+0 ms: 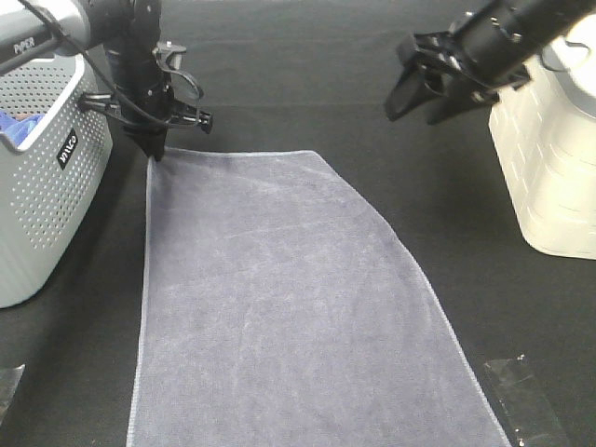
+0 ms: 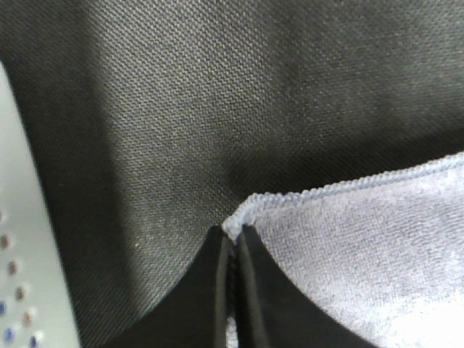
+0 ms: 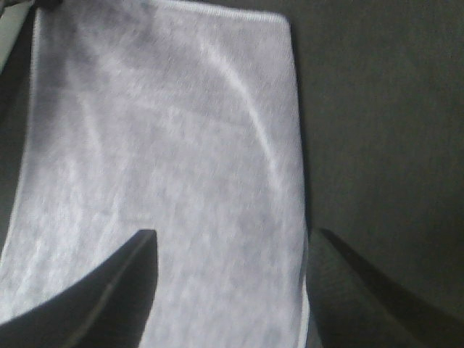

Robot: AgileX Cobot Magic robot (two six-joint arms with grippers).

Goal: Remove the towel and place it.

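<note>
The slate-grey towel (image 1: 279, 298) lies spread flat on the black table, running from the middle toward the front edge. My left gripper (image 1: 156, 154) points straight down at its far left corner and is shut on that corner. In the left wrist view the closed black fingers (image 2: 217, 290) pinch the hemmed corner of the towel (image 2: 377, 254). My right gripper (image 1: 410, 107) hangs open above the table, past the towel's far right corner, holding nothing. The right wrist view looks down on the towel (image 3: 159, 145) between the spread tips of the right gripper (image 3: 232, 246).
A grey perforated basket (image 1: 37, 186) stands at the left, close beside the left arm, with a small blue cloth (image 1: 19, 126) inside. A white basket (image 1: 549, 158) stands at the right edge. A clear plastic scrap (image 1: 521, 400) lies near the front right.
</note>
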